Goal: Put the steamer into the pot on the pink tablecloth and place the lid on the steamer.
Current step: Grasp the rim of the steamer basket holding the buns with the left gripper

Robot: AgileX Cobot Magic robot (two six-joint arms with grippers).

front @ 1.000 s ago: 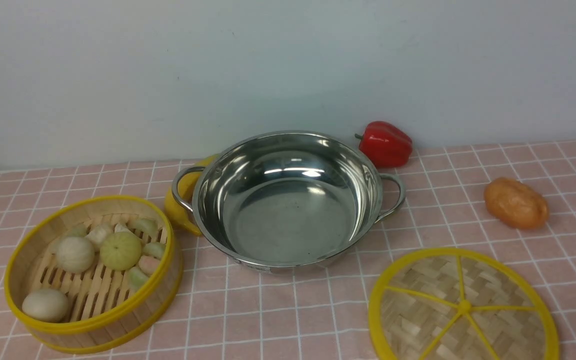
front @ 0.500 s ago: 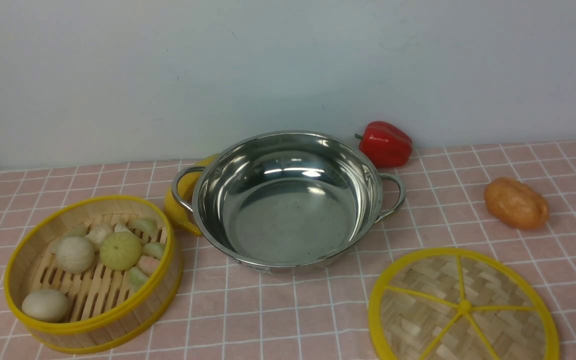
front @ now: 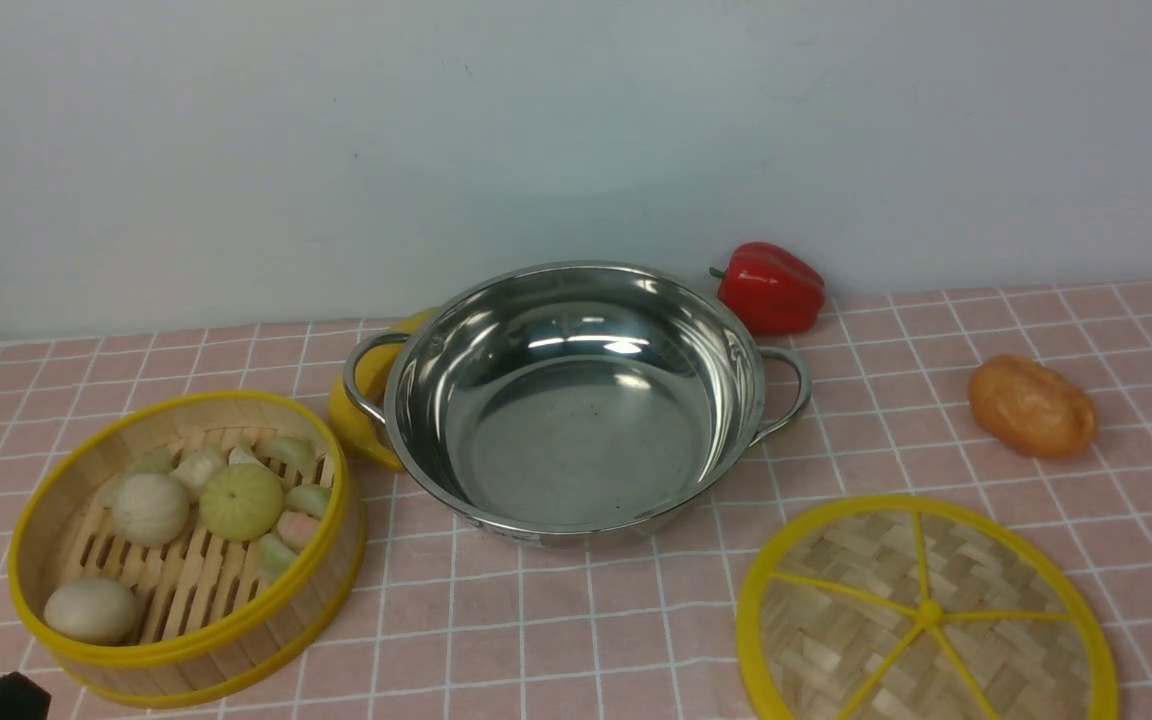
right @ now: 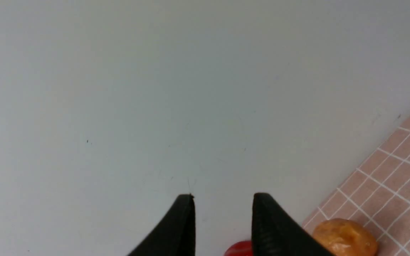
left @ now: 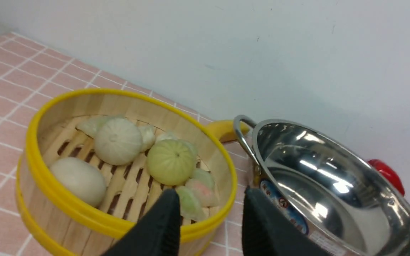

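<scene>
The steamer (front: pixel 176 655), a bamboo basket with yellow rims and pale buns inside, stands at the left on the pink tablecloth (front: pixel 556 620). The steel pot (front: pixel 576 440) sits empty in the middle. The woven lid (front: pixel 926 615) lies flat at the front right. My left gripper (left: pixel 210 202) is open, short of the steamer (left: pixel 137 110), off its front-left side. The front view shows only its black tip (front: pixel 1 697) in the bottom-left corner. My right gripper (right: pixel 222 202) is open and empty, facing the wall.
A red pepper (front: pixel 771 288) lies by the wall behind the pot. An orange-brown potato-like toy (front: pixel 1033 407) sits at the right. A yellow object (front: pixel 356 400) is partly hidden behind the pot's left handle. The wall runs close behind everything.
The black tip of my left gripper has come a little further into the front view's bottom-left corner. Steamer, pot and lid have not moved.
</scene>
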